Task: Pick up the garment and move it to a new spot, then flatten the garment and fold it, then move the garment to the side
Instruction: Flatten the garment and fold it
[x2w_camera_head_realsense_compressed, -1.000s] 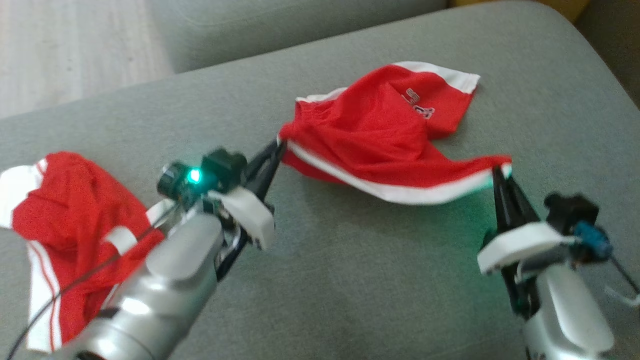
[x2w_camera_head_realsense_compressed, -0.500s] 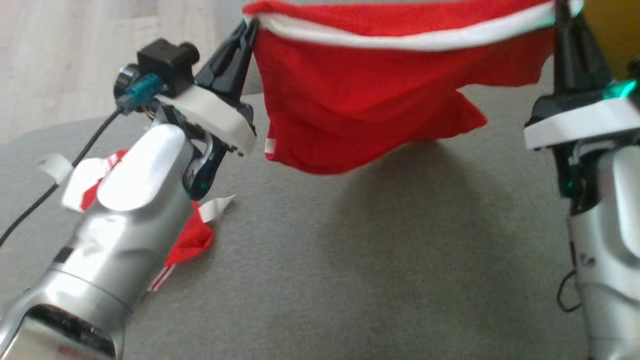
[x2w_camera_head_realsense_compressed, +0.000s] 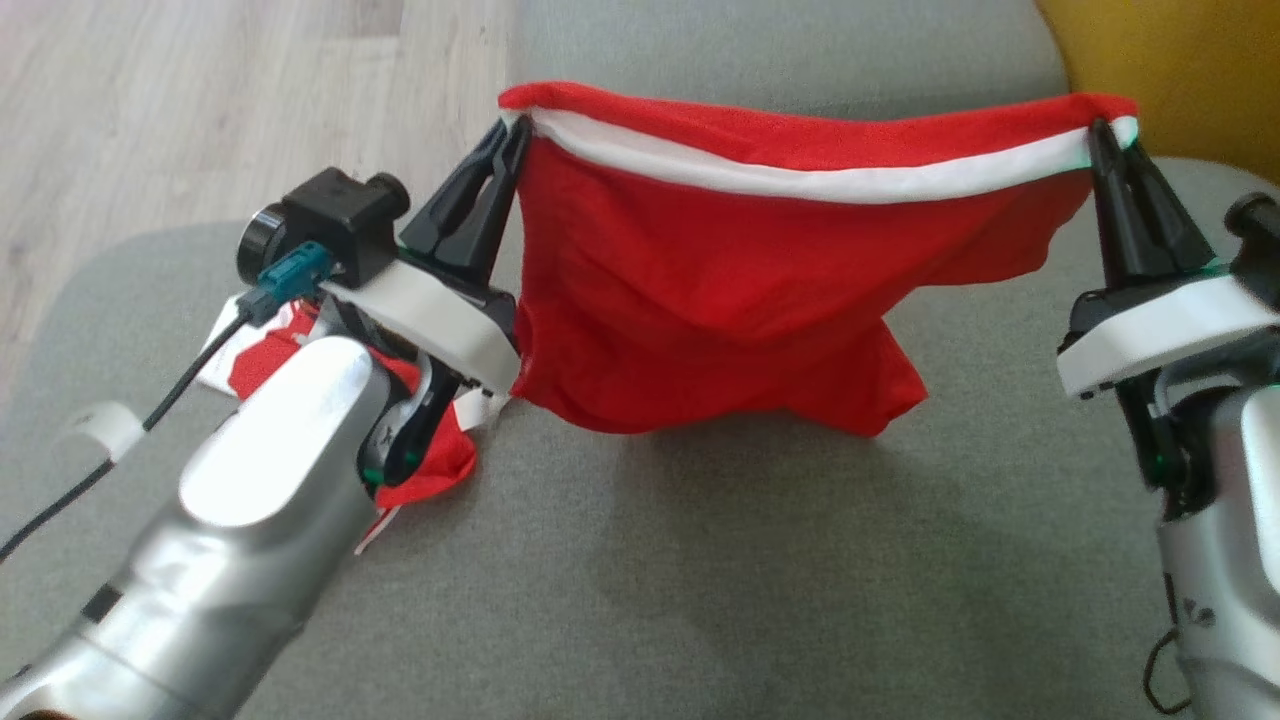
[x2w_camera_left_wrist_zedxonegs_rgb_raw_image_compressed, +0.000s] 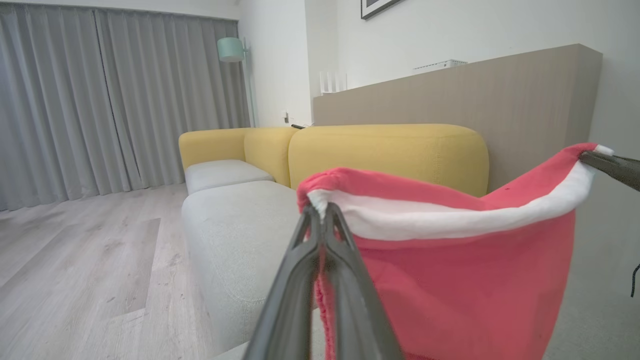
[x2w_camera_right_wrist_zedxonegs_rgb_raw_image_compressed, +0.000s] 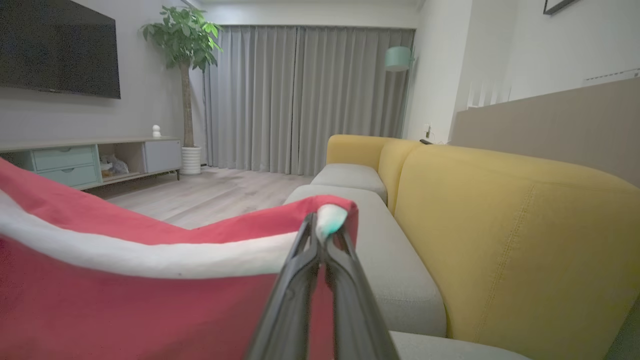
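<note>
Fingers (x2w_camera_left_wrist_zedxonegs_rgb_raw_image_compressed: 295, 290) first: both pairs are pinching tight, with no gap showing between them. My left gripper (x2w_camera_head_realsense_compressed: 512, 140) is clamping one end of the white band, my right gripper (x2w_camera_head_realsense_compressed: 1102, 138) is clamping the other end, and each wrist camera is showing me red cloth bunching over the closed tips. Between them I'm holding the garment (x2w_camera_head_realsense_compressed: 720, 300) stretched like a banner above the grey cushion (x2w_camera_head_realsense_compressed: 700, 580), band on top and body hanging down. Its lowest folds are either brushing the cushion or just clearing it; I can't tell which.

So I'm judging the pick-up as done and the carry to a new spot as the step under way. Nothing is flattened, nothing is folded, and the final shift to the side is coming after that.

A second red and white garment (x2w_camera_head_realsense_compressed: 430, 480) is lying crumpled on the cushion's left part, partly under my left forearm. I'm thinking the set-down wants the cushion's bare middle, well apart from that heap. The band is sagging slightly toward the cushion at its midpoint.
</note>
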